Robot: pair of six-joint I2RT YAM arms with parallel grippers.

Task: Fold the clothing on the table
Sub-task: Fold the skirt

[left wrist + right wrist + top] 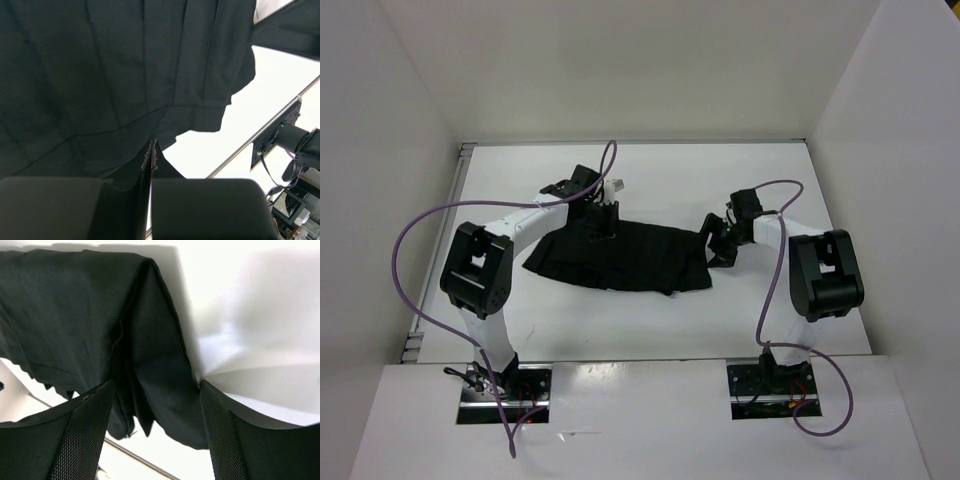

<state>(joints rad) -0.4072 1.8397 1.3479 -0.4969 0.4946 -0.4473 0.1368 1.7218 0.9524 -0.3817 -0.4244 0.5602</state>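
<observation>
The clothing, a black pleated skirt, lies spread across the middle of the white table. My left gripper sits at the skirt's far edge. In the left wrist view its jaws are shut on nothing above the clothing, and creases run across the cloth. My right gripper stands open at the skirt's right end. In the right wrist view the right gripper straddles a bunched corner of the clothing, with fabric lying between the two fingers.
White upright walls enclose the table on the left, back and right. Purple cables loop off both arms. A metal rail runs along the table's near edge, with an arm base behind it.
</observation>
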